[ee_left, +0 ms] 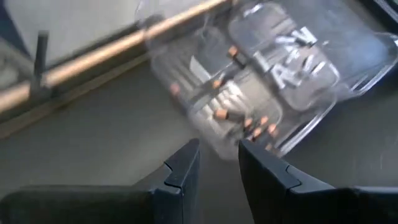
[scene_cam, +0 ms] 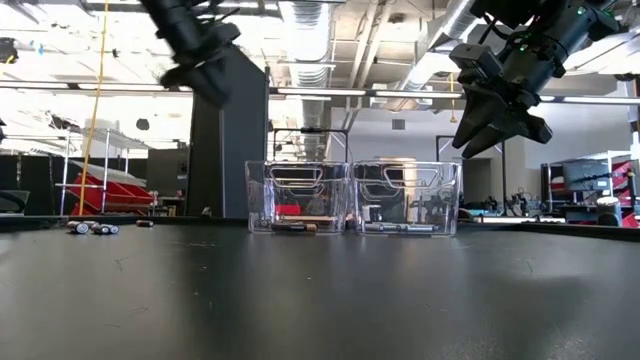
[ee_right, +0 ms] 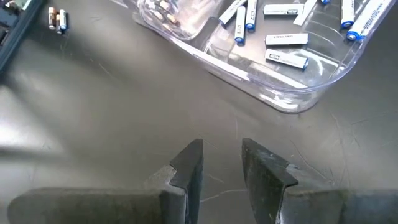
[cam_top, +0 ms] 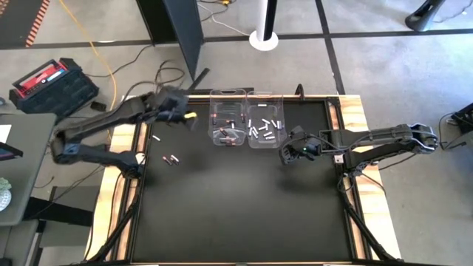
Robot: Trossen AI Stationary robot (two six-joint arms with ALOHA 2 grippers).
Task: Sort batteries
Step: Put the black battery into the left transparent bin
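We are seeing the left gripper (ee_left: 217, 165) hovering left of the two clear bins (cam_top: 246, 125), fingers slightly parted, gripping nothing. The right gripper (ee_right: 222, 163) is hanging just right of them, also parted and empty. Batteries (ee_right: 283, 58) are lying inside both bins; a few are sitting loose (cam_top: 171, 159) on the left of the black mat (cam_top: 244, 214).

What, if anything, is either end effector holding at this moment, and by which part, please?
Nothing is held. The left end effector hangs left of the bin of dark batteries with an empty gap between its fingers; the right end effector is likewise open and empty beside the bin of white batteries.
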